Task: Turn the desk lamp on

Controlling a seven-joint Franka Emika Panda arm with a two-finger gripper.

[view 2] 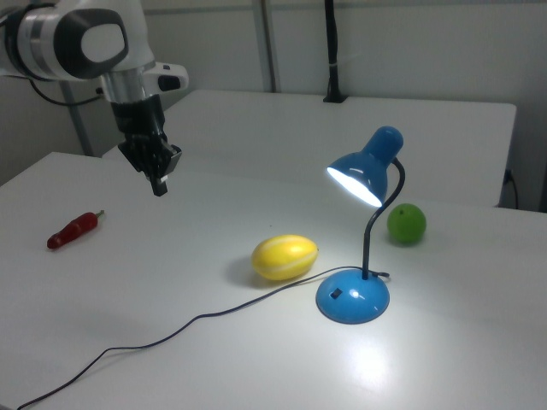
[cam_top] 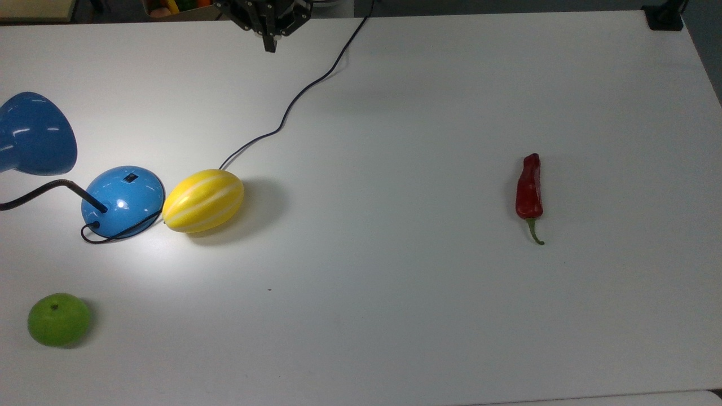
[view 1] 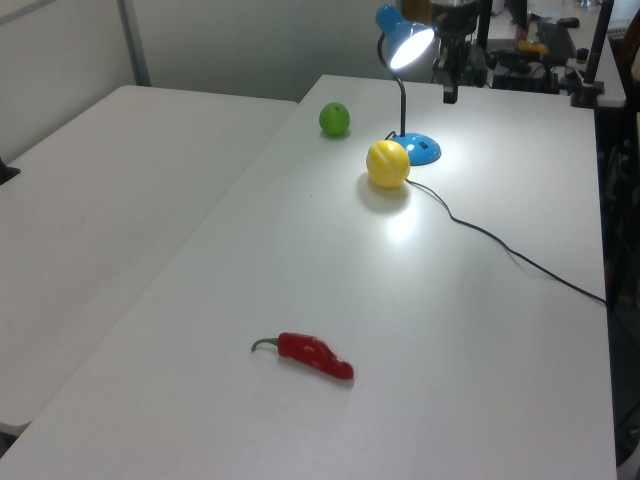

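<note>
The desk lamp (view 2: pixel 352 296) is a glossy blue lamp with a dome base, a black gooseneck and a cone shade (view 2: pixel 363 171) that glows and throws light on the table. Its small square switch (cam_top: pixel 131 178) sits on top of the base (cam_top: pixel 123 200). My gripper (view 2: pixel 159 186) hangs shut and empty well above the table, far from the lamp, towards the right view's left. In the top view the gripper (cam_top: pixel 269 45) is at the upper edge, left of the lamp's black cord (cam_top: pixel 293 107). In the left view the gripper (view 1: pixel 450 95) is beside the lit shade (view 1: pixel 405 38).
A yellow white-striped melon (cam_top: pixel 203 201) lies against the lamp base. A green apple (cam_top: pixel 58 319) sits at the top view's lower left. A red chili (cam_top: pixel 529 189) lies at the top view's right. The cord runs across the table's upper middle.
</note>
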